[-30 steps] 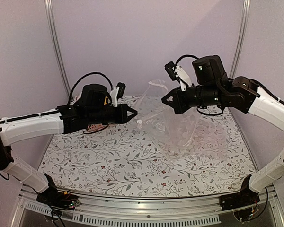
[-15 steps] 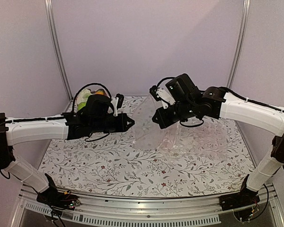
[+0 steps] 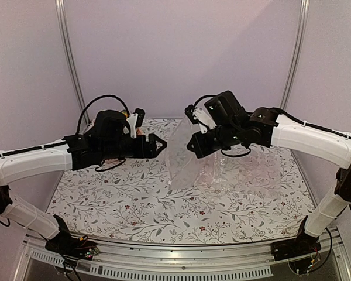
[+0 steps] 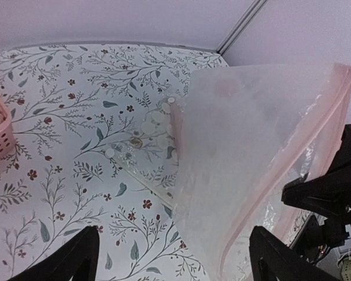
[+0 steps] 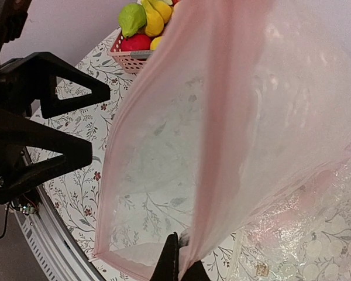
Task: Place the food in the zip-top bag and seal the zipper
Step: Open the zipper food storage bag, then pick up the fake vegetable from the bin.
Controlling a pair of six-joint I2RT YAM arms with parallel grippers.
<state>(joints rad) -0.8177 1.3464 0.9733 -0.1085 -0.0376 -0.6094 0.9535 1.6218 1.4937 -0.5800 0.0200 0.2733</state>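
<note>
Right wrist: gripper (image 5: 178, 260) on zipper (image 5: 213, 134)

Both arms wear smooth white shells on their long links, the left arm (image 3: 35, 161) and the right arm (image 3: 307, 132) alike, joined by chunky black joint housings. Behind the left end effector (image 3: 159, 145) a thin black cable (image 3: 99, 99) arcs over a boxy black wrist. A similar cable (image 3: 194, 104) curls behind the right end effector (image 3: 191, 144). Just above each end effector, a small white bracket (image 3: 133, 124) carries a black camera. The left fingers (image 5: 70, 153) are matte black triangular frames with open centres.
</note>
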